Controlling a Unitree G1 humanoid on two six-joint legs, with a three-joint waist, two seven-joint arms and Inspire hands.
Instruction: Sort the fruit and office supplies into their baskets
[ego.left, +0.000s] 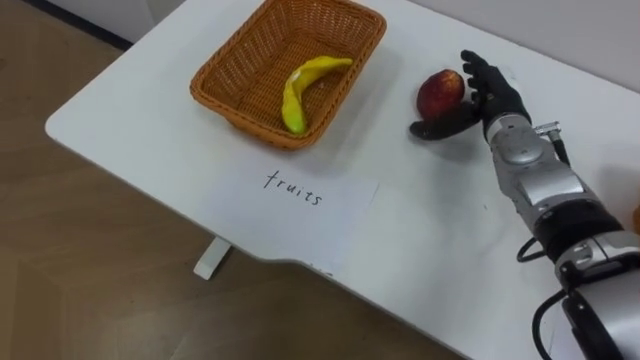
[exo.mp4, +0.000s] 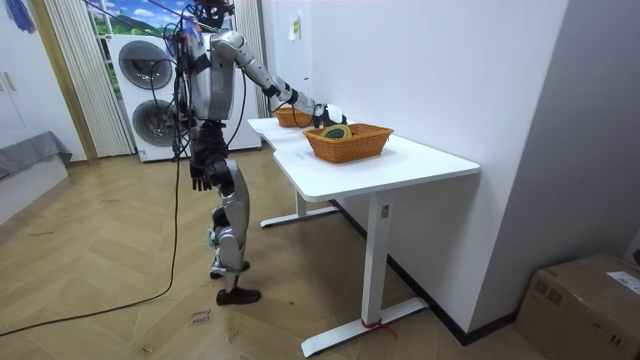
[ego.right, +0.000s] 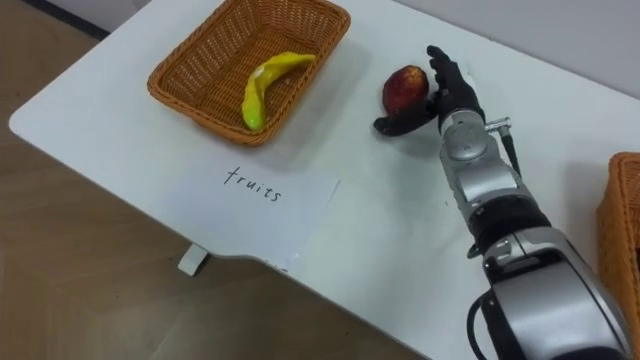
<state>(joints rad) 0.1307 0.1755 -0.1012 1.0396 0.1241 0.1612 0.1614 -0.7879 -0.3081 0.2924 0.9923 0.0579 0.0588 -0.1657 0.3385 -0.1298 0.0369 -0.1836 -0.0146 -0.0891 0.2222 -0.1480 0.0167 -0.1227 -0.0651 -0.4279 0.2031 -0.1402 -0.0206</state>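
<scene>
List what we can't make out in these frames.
Second basket: cut off by the right eye view's right edge; in the room view its contents are too small to identify.
Apple: the side facing the right robot hand is hidden by the hand in both eye views; contact unclear.

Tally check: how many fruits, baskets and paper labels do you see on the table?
Fruit: 2 (banana, apple)
Baskets: 2 (fruit basket, second basket)
Paper label: 1
Total: 5; second basket's contents unclear.
</scene>
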